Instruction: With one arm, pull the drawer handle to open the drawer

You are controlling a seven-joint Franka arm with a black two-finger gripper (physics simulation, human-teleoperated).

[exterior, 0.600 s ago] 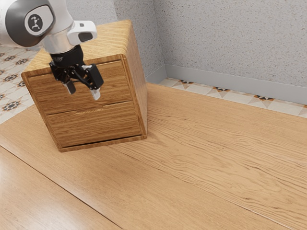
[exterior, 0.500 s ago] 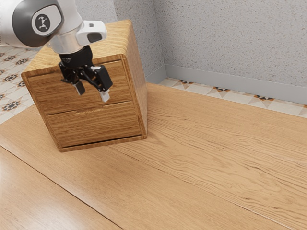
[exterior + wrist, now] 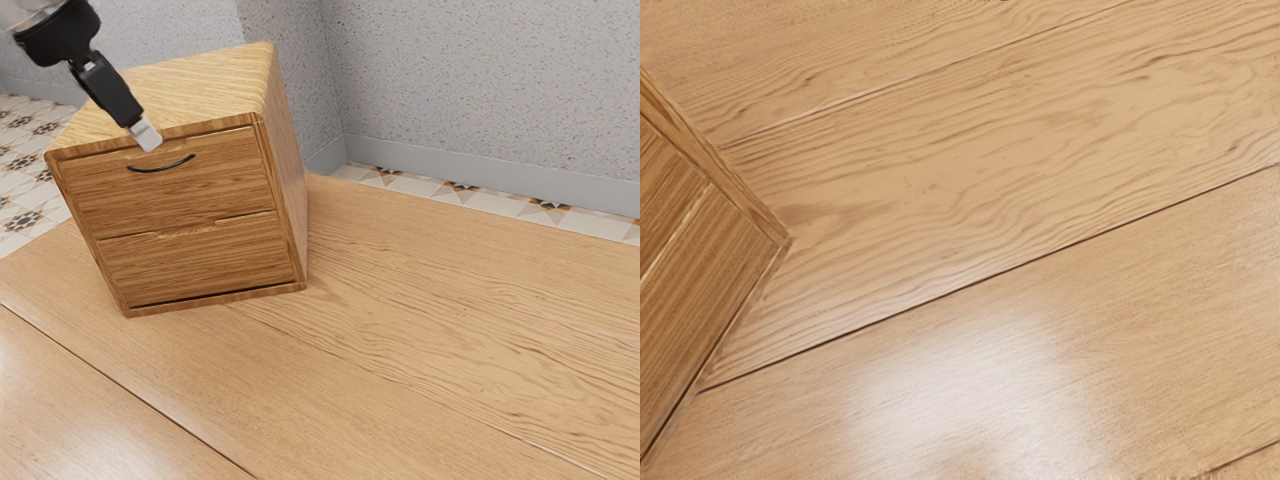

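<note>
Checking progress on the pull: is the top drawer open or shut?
Shut. The front of the top drawer sits flush in the cabinet with no gap, and the gripper is above the black handle, not on it.

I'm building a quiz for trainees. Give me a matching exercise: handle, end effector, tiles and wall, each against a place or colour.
1 handle
2 end effector
3 tiles
4 wall

A grey, speckled
B black, on the upper drawer
C patterned, at the wall's foot
D by the cabinet's top front edge

Pairs: 1-B, 2-D, 3-C, 4-A
</note>
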